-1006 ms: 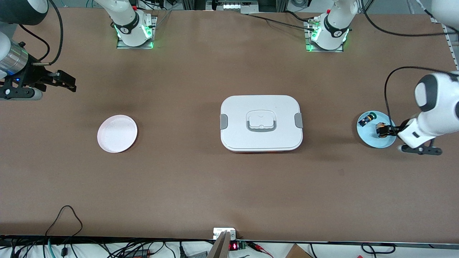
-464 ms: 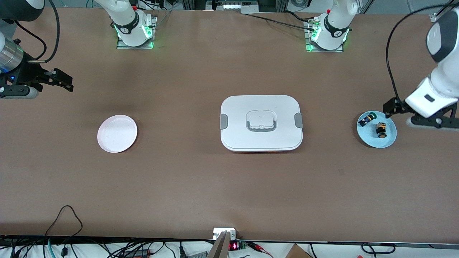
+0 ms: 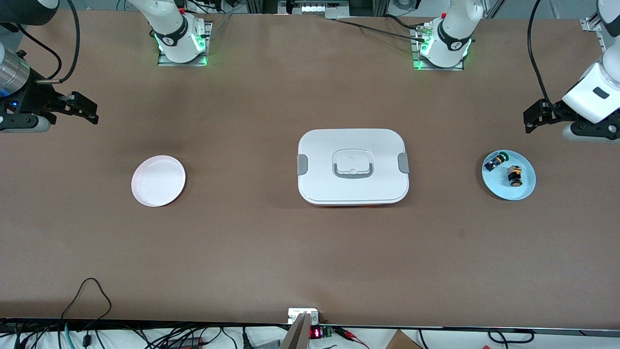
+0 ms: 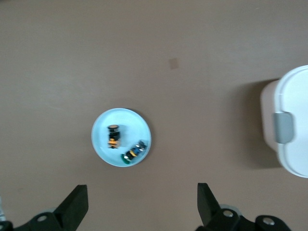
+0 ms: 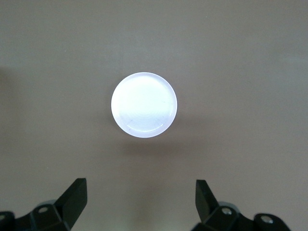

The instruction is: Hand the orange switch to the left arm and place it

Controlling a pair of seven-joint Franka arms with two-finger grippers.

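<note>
Both wrist views cut off their own hands at the picture's edge: only the two dark fingertips of the left hand (image 4: 139, 204) and of the right hand (image 5: 139, 199) show. The left wrist view also cuts the box (image 4: 288, 130) off, leaving one rounded end with a grey clasp. On the blue plate (image 3: 525, 191), the orange switch (image 3: 514, 175) and the small part with the green cap (image 3: 496, 160) are too small to show detail.

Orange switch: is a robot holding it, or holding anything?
No. The orange switch lies on the blue plate. The left tool and right tool are open and hold nothing.
</note>
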